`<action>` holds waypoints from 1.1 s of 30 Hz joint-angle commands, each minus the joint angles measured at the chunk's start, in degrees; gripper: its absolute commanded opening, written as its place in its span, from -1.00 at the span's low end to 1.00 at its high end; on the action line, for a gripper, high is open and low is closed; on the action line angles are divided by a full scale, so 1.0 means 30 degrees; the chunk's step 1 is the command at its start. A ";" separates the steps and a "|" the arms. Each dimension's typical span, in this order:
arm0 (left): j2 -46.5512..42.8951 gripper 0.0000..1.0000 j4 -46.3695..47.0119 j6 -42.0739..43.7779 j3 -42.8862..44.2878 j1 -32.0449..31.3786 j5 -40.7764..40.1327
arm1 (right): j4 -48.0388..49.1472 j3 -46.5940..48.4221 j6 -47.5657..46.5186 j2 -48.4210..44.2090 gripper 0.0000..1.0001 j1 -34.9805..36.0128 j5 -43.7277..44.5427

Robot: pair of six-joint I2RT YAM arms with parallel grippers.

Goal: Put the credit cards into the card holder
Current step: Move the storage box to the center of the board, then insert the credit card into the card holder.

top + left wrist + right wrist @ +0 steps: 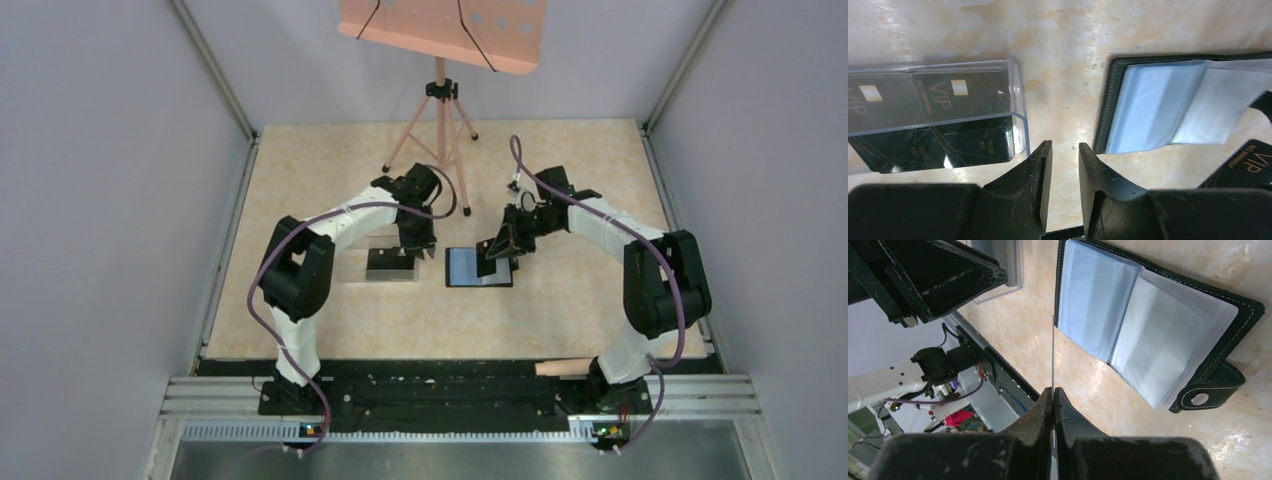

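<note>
The card holder lies open on the table, its bluish-grey pockets facing up; it also shows in the left wrist view and the right wrist view. My right gripper is shut on a black credit card, seen edge-on and held above the holder's middle. This card's VIP face shows in the left wrist view. More black credit cards lie in a clear plastic box. My left gripper is open and empty, between the box and the holder.
A tripod carrying an orange board stands at the back of the table. Grey walls close in the left and right sides. The arm bases sit on a black rail at the near edge.
</note>
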 commanded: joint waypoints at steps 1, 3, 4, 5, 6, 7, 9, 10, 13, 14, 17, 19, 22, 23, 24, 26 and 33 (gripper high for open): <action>-0.0975 -0.37 -0.1398 0.0039 -0.0294 0.0000 -0.2878 | -0.0110 0.0379 -0.0656 0.0328 -1.00 -0.0047 0.0371; -0.1227 -0.38 -0.1526 -0.0028 -0.0428 0.0009 -0.3411 | -0.0110 0.0394 -0.0781 0.0449 -1.00 -0.0057 0.0551; -0.1309 -0.38 -0.1593 -0.0071 -0.0444 -0.0004 -0.3616 | -0.0110 0.0401 -0.0921 0.0480 -1.00 -0.0069 0.0633; -0.1319 -0.38 -0.1613 -0.0080 -0.0410 0.0009 -0.3736 | -0.0096 0.0412 -0.0998 0.0539 -1.00 -0.0052 0.0753; -0.1332 -0.37 -0.1545 -0.0055 -0.0343 0.0010 -0.3752 | -0.0083 0.0420 -0.1085 0.0550 -1.00 -0.0053 0.0875; -0.1363 -0.37 -0.1303 0.0072 -0.0269 0.0010 -0.3366 | -0.0041 0.0415 -0.1216 0.0617 -1.00 -0.0058 0.0890; -0.1403 -0.33 -0.0659 0.0275 -0.0146 0.0003 -0.2494 | 0.0174 0.0312 -0.1337 0.0700 -1.00 -0.0086 0.0852; -0.1397 -0.31 -0.0284 0.0355 -0.0105 0.0010 -0.2025 | 0.0222 0.0354 -0.1394 0.0768 -1.00 -0.0120 0.0817; -0.1088 -0.29 0.0711 0.0573 0.0168 -0.0004 0.0232 | 0.0744 0.0250 -0.1368 0.0841 -1.00 -0.0277 0.0726; -0.0958 -0.29 0.1125 0.0590 0.0172 -0.0017 0.0974 | 0.0952 0.0207 -0.1296 0.0847 -1.00 -0.0371 0.0681; -0.0674 -0.31 0.1988 0.0503 0.0207 -0.0203 0.2143 | 0.1973 -0.0026 -0.1086 0.1026 -1.00 -0.0733 0.0135; -0.0468 -0.33 0.2054 0.0510 0.0332 -0.0381 0.2173 | 0.2854 -0.0321 -0.0578 0.1140 -1.00 -0.1029 -0.0351; -0.0108 -0.36 0.2070 0.0449 0.0430 -0.0563 0.2257 | 0.3827 -0.0587 -0.0232 0.1431 -1.00 -0.1199 -0.0613; 0.0094 -0.37 0.2083 0.0447 0.0454 -0.0647 0.2322 | 0.4018 -0.0608 -0.0187 0.1529 -1.00 -0.1193 -0.0574; 0.0273 -0.38 0.2106 0.0435 0.0464 -0.0702 0.2374 | 0.4225 -0.0670 -0.0097 0.1651 -1.00 -0.1203 -0.0507; 0.0665 -0.42 0.2114 0.0456 0.0512 -0.0815 0.2553 | 0.4560 -0.0756 0.0017 0.1861 -1.00 -0.1199 -0.0322; 0.1640 -0.48 0.1875 0.0600 0.0919 -0.0986 0.2885 | 0.5768 -0.1154 0.0416 0.2454 -1.00 -0.1199 0.0061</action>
